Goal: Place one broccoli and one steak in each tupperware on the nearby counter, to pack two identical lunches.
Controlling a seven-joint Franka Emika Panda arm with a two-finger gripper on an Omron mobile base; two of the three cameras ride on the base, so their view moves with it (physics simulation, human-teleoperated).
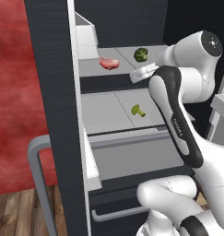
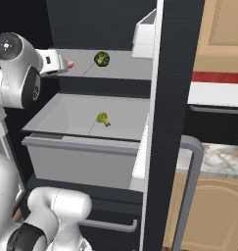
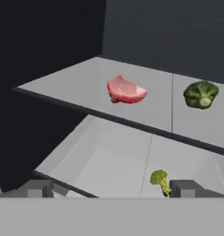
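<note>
My pincer [image 3: 111,188] stands wide open, gripping nothing, before the open fridge. On the upper shelf [image 3: 72,83] lie a pink steak [image 3: 126,89] and, to its right (well apart), a dark broccoli head [image 3: 201,94]. On the grey shelf [image 2: 76,147] below lies a smaller, paler broccoli [image 3: 160,180]. The marble worktop [image 2: 213,159] shows beyond the fridge door [image 2: 172,122].
</note>
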